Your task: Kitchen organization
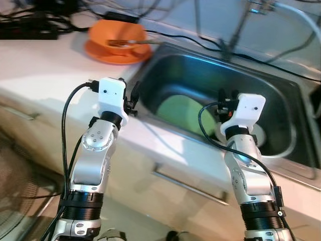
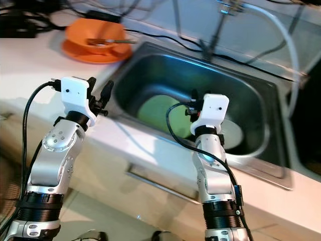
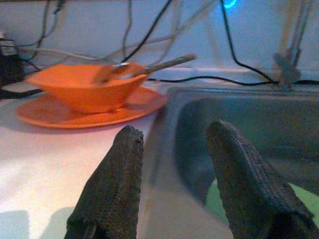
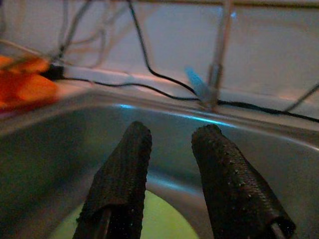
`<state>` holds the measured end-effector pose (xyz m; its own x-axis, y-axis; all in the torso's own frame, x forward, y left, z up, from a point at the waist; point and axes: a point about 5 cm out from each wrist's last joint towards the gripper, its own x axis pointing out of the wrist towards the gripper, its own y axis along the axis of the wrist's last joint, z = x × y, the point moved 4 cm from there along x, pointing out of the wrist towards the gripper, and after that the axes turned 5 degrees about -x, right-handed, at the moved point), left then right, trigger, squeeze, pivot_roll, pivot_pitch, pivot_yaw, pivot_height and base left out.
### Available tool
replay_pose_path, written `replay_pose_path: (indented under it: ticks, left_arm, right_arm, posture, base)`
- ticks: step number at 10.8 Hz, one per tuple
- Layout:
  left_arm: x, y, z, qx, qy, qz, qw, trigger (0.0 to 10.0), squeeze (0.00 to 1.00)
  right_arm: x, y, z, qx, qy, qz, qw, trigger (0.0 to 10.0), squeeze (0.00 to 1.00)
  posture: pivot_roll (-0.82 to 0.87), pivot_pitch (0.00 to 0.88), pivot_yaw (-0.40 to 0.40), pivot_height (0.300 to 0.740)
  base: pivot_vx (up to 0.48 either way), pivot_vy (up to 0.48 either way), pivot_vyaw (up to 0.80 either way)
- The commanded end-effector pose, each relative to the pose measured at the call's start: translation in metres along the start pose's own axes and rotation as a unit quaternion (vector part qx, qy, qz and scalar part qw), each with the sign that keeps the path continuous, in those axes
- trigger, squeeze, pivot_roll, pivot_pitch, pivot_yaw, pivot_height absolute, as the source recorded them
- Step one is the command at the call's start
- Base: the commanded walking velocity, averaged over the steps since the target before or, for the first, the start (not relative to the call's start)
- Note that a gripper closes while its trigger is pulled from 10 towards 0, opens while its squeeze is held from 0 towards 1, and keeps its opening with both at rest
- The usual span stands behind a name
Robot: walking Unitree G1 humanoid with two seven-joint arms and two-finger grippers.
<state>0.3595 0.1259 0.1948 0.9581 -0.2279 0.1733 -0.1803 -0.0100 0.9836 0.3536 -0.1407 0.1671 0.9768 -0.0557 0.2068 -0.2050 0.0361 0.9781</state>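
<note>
Steel sink (image 1: pixel 281 100) sits sunk into the pale counter (image 1: pixel 45 65), with a green plate (image 1: pixel 180 113) lying flat on its bottom beside a white plate (image 2: pixel 231 131). Left gripper (image 3: pixel 172 164) hovers over the sink's near left rim, fingers spread and empty; right gripper (image 4: pixel 172 164) hangs above the basin over the green plate, fingers likewise apart. Beyond the sink's far left corner an orange bowl (image 3: pixel 84 87) with a spoon (image 3: pixel 149 67) stands on an orange plate (image 3: pixel 60 112).

Head downward, wrists toward sink (image 1: pixel 210 85)
</note>
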Motion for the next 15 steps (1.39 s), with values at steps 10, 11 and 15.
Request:
replay_pose_path:
  ticks: [10,11,15]
  left_arm:
    - [0.0032,0.0028,0.0042,0.008,-0.01,-0.002,1.0,10.0,0.0]
    - [0.0033,0.0031,0.0042,0.008,-0.01,-0.002,1.0,10.0,0.0]
    - [0.0043,0.0035,0.0047,0.009,-0.011,-0.003,1.0,10.0,0.0]
  right_arm:
    - [0.0028,0.003,0.0025,0.013,-0.016,-0.014,1.0,10.0,0.0]
    - [0.003,0.0031,0.0032,0.013,-0.018,-0.014,1.0,10.0,0.0]
    - [0.0039,0.0029,0.0053,0.016,-0.025,-0.017,0.999,10.0,0.0]
  posture:
    - [-0.05,0.06,-0.107,0.74]
    - [-0.05,0.06,-0.107,0.74]
    - [-0.05,0.064,-0.107,0.74]
  base:
    - [0.0,0.32,-0.32]
    - [0.0,0.334,0.0]
    - [0.0,0.31,0.0]
